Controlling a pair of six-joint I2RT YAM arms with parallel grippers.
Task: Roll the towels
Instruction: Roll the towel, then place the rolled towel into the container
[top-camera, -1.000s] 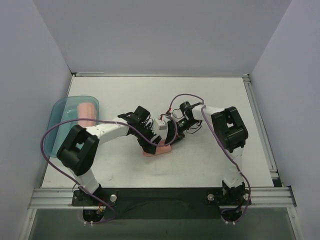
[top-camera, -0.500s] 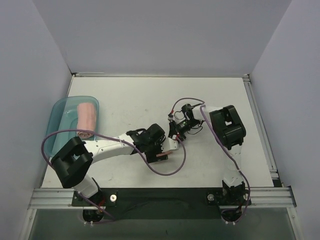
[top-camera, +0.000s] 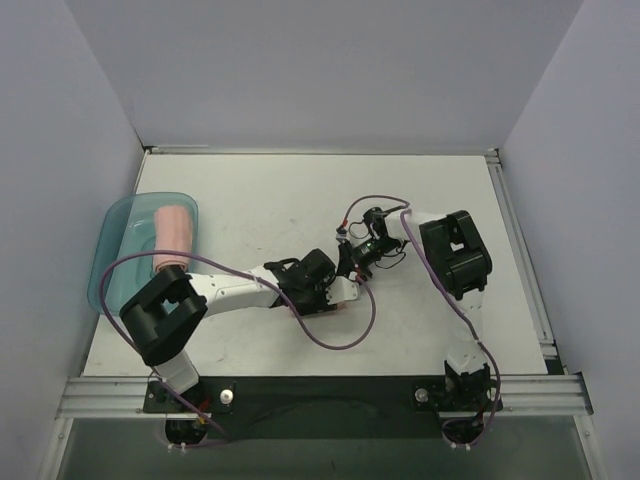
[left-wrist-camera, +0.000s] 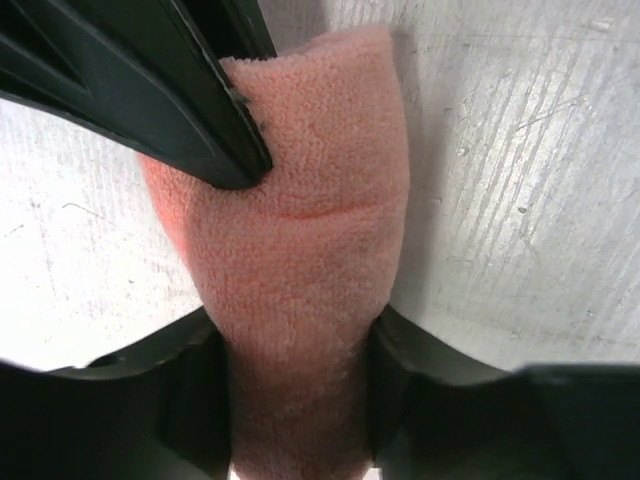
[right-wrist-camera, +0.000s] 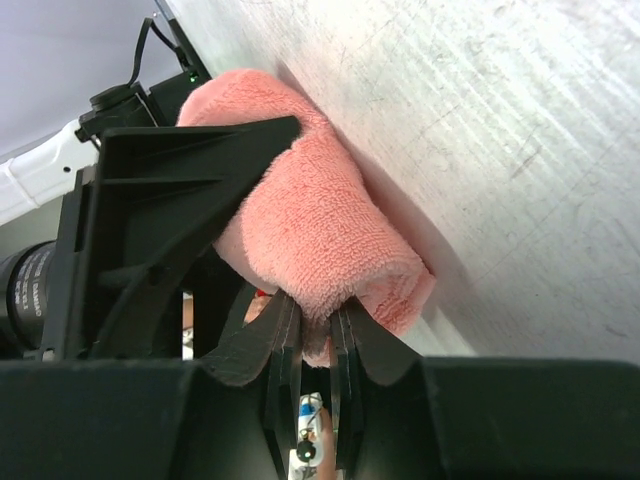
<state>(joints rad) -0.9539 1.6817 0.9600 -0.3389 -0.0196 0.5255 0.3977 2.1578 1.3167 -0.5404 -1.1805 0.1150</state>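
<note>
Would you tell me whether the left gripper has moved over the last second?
Yes. The left gripper, holding the towel, has shifted right, farther from the teal tray.

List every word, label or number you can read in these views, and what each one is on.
White print on the black cylinder, left edge of the right wrist view: too small and blurred to read.
No text shows on the held towel, the tray or the table.

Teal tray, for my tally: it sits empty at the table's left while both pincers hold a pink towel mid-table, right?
No: the top external view shows a rolled towel lying in the teal tray. The left pincer and right pincer do hold the other towel mid-table.
</note>
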